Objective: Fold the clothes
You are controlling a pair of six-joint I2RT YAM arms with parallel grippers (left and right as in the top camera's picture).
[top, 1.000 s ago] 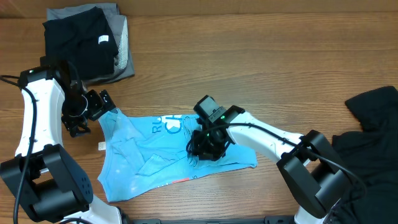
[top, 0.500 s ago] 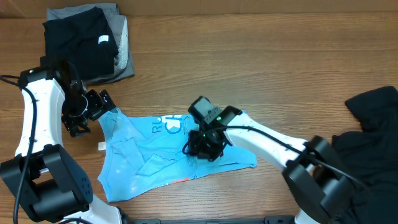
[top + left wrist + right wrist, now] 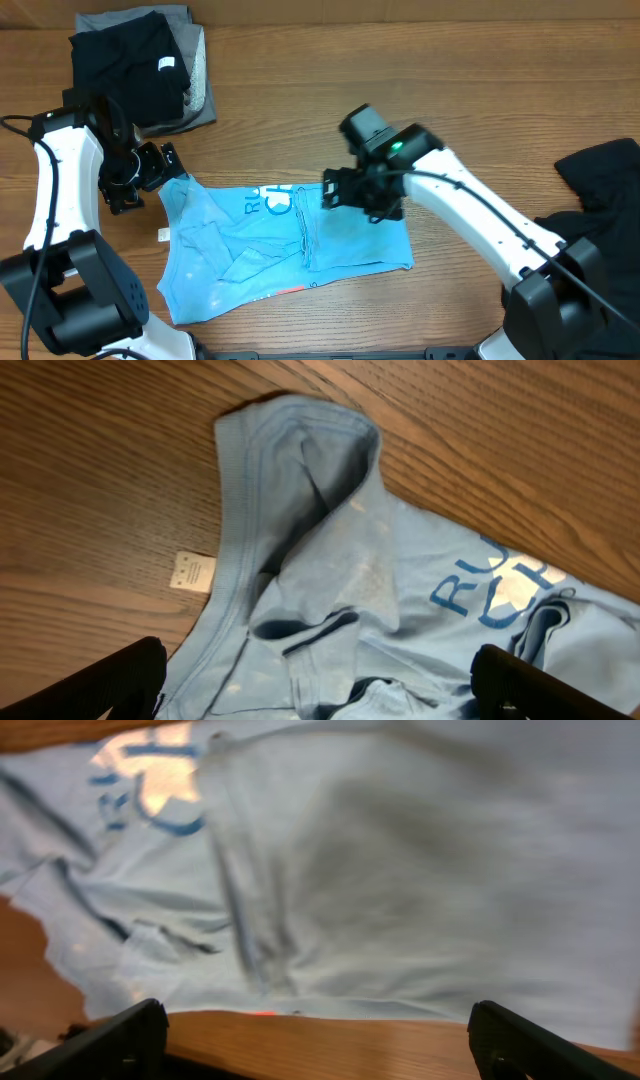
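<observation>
The light blue T-shirt (image 3: 260,250) lies crumpled on the table (image 3: 400,70), one corner just in front of the left gripper (image 3: 160,168), whose fingers (image 3: 110,678) are spread wide and hold nothing. The right gripper (image 3: 358,198) hangs over its other side, fingers (image 3: 540,1038) wide too, cloth below them.

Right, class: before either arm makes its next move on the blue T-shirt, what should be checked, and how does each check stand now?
1. Left jaws open and empty: ok. They stand wide apart over a hemmed corner of the light blue T-shirt.
2. Right jaws open and empty: ok. They are wide apart above the shirt, though that wrist view is blurred.
3. T-shirt lying flat: not ok. Its left half is bunched and creased.
4. T-shirt wholly on the table: ok.
5. Folded black stack apart from the shirt: ok.
6. Loose black garment apart from the shirt: ok.
</observation>
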